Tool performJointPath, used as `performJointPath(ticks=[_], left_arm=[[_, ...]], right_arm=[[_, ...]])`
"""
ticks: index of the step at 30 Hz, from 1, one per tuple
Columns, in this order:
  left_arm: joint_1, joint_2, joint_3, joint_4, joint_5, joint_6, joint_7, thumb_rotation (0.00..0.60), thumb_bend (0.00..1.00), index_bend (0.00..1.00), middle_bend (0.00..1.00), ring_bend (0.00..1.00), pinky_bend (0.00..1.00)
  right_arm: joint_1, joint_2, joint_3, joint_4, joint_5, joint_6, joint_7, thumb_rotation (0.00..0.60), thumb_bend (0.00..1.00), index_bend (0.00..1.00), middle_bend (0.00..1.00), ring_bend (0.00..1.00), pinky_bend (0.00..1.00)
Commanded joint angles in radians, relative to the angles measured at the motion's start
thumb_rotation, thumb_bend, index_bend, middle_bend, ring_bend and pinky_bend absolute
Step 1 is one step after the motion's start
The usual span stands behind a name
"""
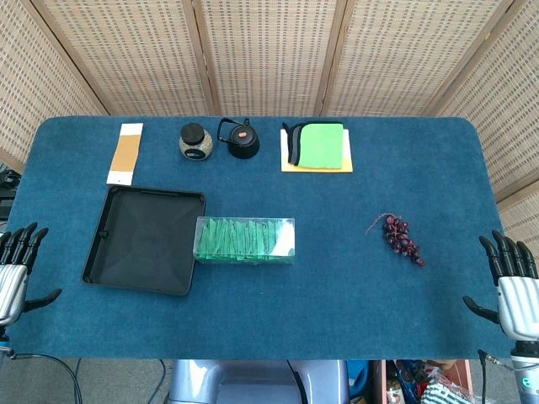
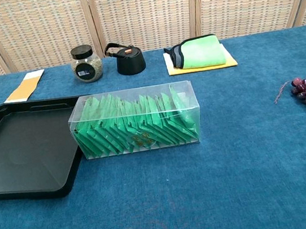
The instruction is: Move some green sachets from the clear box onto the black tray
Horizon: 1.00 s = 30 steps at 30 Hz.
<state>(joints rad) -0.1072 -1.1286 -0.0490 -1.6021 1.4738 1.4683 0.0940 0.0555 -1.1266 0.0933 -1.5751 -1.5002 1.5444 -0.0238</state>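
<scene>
A clear box stands near the table's middle, packed with several green sachets standing upright. Directly to its left lies the black tray, with nothing in it. In the head view my left hand hangs at the table's near left edge with its fingers spread and nothing in it. My right hand is at the near right edge, also spread and holding nothing. Both hands are far from the box. The chest view shows neither hand.
Along the far side of the blue table sit a tan envelope, a jar, a black teapot and a green cloth on a yellow pad. A bunch of dark grapes lies at the right.
</scene>
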Motion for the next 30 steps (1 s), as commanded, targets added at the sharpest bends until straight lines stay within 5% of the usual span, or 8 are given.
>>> performJointPath(ticks=[1,11,21,30], left_arm=[[0.0,0.0,0.0,0.0,0.0,0.0,0.0,0.6,0.08,0.0,0.0,0.0,0.0],[-0.055,0.0,-0.019,-0.008,0.025,-0.052,-0.022,0.6,0.08,0.0,0.0,0.0,0.0],[-0.373,0.015,-0.115,0.009,0.178,-0.305,-0.178,0.6,0.08,0.0,0.0,0.0,0.0],[-0.582,-0.05,-0.121,0.026,0.245,-0.477,-0.27,0.6,0.08,0.0,0.0,0.0,0.0]], right_arm=[[0.0,0.0,0.0,0.0,0.0,-0.001,0.0,0.6,0.0,0.0,0.0,0.0,0.0],[0.002,-0.002,0.0,-0.001,0.008,-0.009,-0.015,0.6,0.0,0.0,0.0,0.0,0.0],[0.018,-0.005,0.024,-0.002,0.078,-0.058,-0.047,0.6,0.0,0.0,0.0,0.0,0.0],[0.031,-0.01,0.038,0.025,0.139,-0.106,-0.046,0.6,0.0,0.0,0.0,0.0,0.0]])
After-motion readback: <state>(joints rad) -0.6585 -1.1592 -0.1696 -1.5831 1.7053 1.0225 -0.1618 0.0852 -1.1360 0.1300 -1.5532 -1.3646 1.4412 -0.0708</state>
